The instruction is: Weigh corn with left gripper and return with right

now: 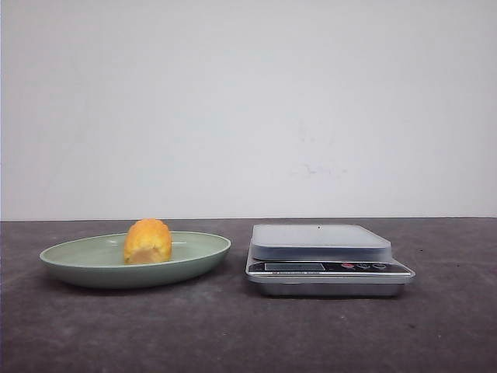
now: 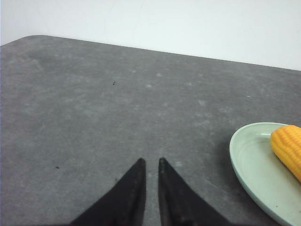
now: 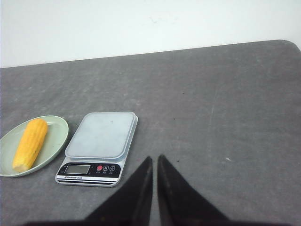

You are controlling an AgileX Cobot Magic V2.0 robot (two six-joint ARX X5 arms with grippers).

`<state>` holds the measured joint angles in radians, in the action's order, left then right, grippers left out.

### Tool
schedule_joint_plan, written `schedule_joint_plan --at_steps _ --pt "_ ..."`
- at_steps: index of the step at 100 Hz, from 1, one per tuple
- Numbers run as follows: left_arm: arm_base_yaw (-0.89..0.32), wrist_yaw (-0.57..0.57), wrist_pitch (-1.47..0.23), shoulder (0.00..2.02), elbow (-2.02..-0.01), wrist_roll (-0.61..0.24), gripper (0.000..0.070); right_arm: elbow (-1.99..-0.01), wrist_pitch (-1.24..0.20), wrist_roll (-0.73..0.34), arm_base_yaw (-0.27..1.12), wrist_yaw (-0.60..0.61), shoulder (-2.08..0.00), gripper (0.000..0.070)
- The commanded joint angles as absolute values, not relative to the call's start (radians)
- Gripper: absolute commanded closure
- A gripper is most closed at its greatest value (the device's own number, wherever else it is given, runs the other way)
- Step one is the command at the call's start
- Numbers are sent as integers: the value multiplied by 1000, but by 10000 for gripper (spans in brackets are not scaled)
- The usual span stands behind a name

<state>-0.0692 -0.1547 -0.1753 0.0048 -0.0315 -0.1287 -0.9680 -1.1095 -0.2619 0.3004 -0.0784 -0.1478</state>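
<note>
The yellow-orange corn (image 1: 147, 241) lies on the green plate (image 1: 78, 260) at the left of the table; it also shows in the left wrist view (image 2: 288, 147) and the right wrist view (image 3: 30, 143). A silver kitchen scale (image 1: 322, 256) stands right of the plate, nothing on its platform (image 3: 101, 134). My left gripper (image 2: 150, 163) hangs over bare table to the left of the plate (image 2: 256, 174), its fingers nearly together and empty. My right gripper (image 3: 154, 159) is over the table right of the scale, shut and empty. Neither gripper shows in the front view.
The dark grey table (image 1: 248, 334) runs back to a white wall (image 1: 248, 109). A rounded back corner of the table shows in the left wrist view (image 2: 33, 38), another in the right wrist view (image 3: 287, 43).
</note>
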Motion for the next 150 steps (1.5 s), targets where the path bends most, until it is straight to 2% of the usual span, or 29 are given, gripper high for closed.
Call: schedule_joint_plan --at_steps 1,16,30,42,60,69,97,118,150 --pt "-67 -156 -179 3 -14 -117 700 -982 -1096 -270 303 -79 -148 689" --pt "-67 -156 -179 3 -14 -117 700 -978 -1064 -212 303 -104 -148 689" --pt "-67 -156 -179 3 -14 -117 700 -899 -859 -104 217 -130 -132 689" --pt "-67 -156 -179 3 -14 -117 700 -724 -624 -36 112 -125 -89 689" --pt "-67 -156 -180 3 -14 -117 700 -395 -332 -44 -6 -49 -44 689" --pt "-67 -156 -180 3 -14 -117 700 -242 -231 -58 -37 -44 -35 689" --pt "-67 -156 -179 3 -14 -117 700 -19 -88 -88 -39 -52 -4 689" --pt "-67 -156 -179 3 -14 -117 700 -10 -173 -98 -17 -51 -4 689" --pt "-67 -156 -180 3 -14 -117 700 -10 -154 -97 -15 -52 -4 689"
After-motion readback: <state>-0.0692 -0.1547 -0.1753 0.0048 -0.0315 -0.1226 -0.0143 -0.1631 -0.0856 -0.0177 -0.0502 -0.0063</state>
